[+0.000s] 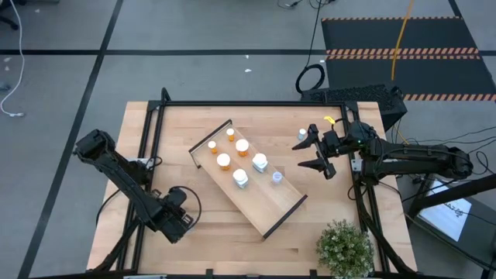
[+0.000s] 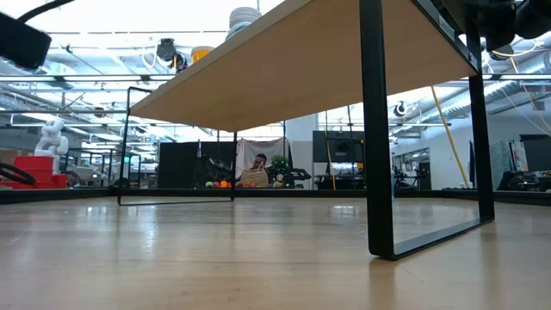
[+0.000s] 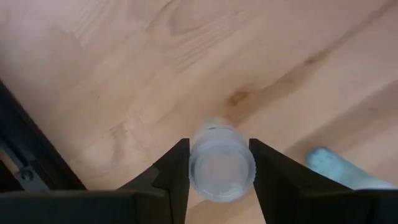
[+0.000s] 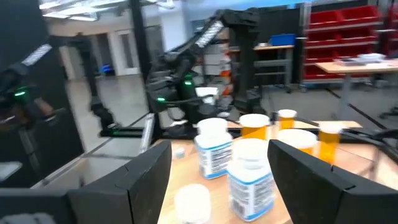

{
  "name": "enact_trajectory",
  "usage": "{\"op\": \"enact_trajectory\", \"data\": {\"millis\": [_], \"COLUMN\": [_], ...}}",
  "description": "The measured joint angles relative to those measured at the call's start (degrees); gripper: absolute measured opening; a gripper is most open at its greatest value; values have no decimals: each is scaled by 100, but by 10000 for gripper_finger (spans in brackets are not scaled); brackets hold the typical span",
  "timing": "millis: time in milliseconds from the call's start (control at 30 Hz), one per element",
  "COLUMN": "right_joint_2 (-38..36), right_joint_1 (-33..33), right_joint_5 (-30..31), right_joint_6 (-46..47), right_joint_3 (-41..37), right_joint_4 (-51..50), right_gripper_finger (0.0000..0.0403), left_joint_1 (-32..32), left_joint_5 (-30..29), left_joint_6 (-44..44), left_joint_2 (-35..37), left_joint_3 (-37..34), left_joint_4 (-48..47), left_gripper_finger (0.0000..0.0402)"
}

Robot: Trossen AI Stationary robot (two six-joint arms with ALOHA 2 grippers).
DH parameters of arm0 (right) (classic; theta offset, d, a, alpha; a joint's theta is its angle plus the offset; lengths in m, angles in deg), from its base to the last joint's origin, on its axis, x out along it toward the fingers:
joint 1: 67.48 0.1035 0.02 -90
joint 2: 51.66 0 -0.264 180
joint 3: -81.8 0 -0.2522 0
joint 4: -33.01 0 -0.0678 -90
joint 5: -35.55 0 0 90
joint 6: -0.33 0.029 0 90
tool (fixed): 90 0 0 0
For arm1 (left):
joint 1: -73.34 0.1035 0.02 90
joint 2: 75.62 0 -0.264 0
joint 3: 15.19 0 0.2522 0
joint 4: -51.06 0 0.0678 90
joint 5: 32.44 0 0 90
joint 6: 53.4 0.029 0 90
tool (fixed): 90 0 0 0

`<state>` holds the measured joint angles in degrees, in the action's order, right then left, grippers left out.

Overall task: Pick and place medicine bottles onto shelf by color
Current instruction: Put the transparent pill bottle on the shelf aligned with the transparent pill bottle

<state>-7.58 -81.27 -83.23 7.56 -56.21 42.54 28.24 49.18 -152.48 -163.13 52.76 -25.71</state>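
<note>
The shelf (image 1: 248, 182) lies slantwise in the middle of the table. Several medicine bottles stand on it: orange ones (image 1: 224, 161) at its far left end and white-capped pale ones (image 1: 260, 163) in the middle. One more bottle (image 1: 302, 136) stands on the table by my right gripper (image 1: 318, 151), which hovers open and level, facing the shelf. My left gripper (image 1: 177, 219) points down near the table's near left part. It is shut on a clear, white-capped bottle (image 3: 222, 168), which the wrist hides in the high view. My left gripper pinches the clear bottle's capped top (image 3: 198, 169) between its two fingers, one on each side. The fingers come from above and point down. The bottle stands upright below them; whether its base rests on the table I cannot tell.
A pale blue thing (image 3: 333, 167) lies on the table close beside the held bottle. A small potted plant (image 1: 345, 248) stands at the near right corner. A black frame (image 1: 256, 103) edges the table. The low view looks under the shelf (image 2: 301, 69), past its dark leg (image 2: 379, 129).
</note>
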Motion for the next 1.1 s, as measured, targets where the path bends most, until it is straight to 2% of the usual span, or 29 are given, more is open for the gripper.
{"op": "enact_trajectory", "data": {"millis": [133, 267, 433, 600, 733, 900, 1000, 1100], "right_joint_2": [8, 172, 666, 1355, 1948, 2485, 2708, 2911], "right_joint_1": [236, 591, 1075, 1423, 1708, 2001, 2119, 2158], "right_joint_5": [559, 835, 926, 950, 969, 1568, 2010, 2288], "right_joint_6": [210, 653, 901, 887, 759, 375, 19, -209], "right_joint_3": [0, 0, 38, 530, 1090, 1906, 2421, 2737], "right_joint_4": [152, 675, 1348, 1284, 946, 68, -723, -963], "right_gripper_finger": [263, 263, 263, 263, 263, 263, 263, 263], "left_joint_1": [200, 402, 712, 1025, 1366, 1761, 1956, 2109], "left_joint_5": [-6, -194, -588, -1016, -1142, -1164, -1160, -1158], "left_joint_6": [636, 1543, 3256, 4972, 5928, 7096, 8039, 9001], "left_joint_2": [310, 626, 894, 895, 895, 895, 890, 890], "left_joint_3": [231, 693, 1527, 2537, 3115, 3529, 3618, 3656], "left_joint_4": [-165, -506, -574, -590, -580, -502, -91, 433], "left_gripper_finger": [161, 152, 137, 156, 156, 140, 145, 158]}}
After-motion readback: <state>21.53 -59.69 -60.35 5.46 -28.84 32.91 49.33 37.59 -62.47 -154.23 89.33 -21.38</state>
